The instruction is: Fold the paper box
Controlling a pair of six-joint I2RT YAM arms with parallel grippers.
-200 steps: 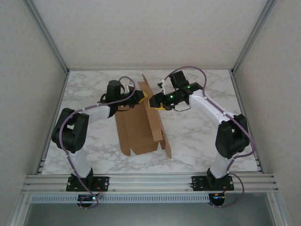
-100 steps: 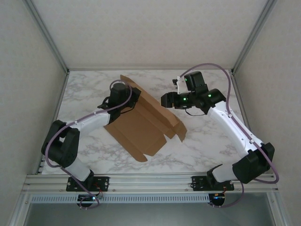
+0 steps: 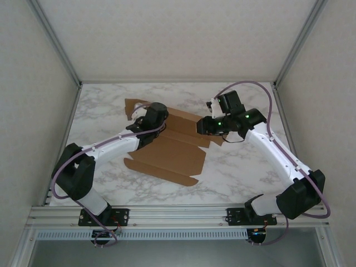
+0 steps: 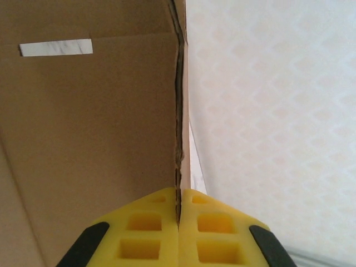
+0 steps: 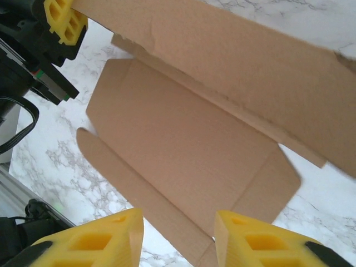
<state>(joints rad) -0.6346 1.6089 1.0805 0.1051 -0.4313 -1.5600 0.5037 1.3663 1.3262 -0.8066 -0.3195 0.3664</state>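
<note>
On the left, the left arm (image 3: pixel 105 147) reaches up and inward across the marble table (image 3: pixel 245 167), its wrist over the far left part of the paper box (image 3: pixel 172 153). In the left wrist view the left gripper (image 4: pixel 179 194) is clamped on the box: the two yellow fingers (image 4: pixel 144 228) are pressed together with a thin cardboard edge pinched between them, and a brown panel with a narrow slot fills the space beside that edge. The box sits around the middle of the table, between the two arms and a little left of centre. It is an unfolded brown sheet, its wide main panel lying flat with a long flap along the near edge and a small flap sticking out at the far left corner. The right wrist view shows the far panel lifted off the table along a crease, with the left gripper's yellow tip at its upper left corner. To the right, the right gripper (image 5: pixel 178 218) hangs above the sheet's right end with its yellow fingers (image 5: pixel 245 239) spread apart and nothing between them, apart from the cardboard below.
</note>
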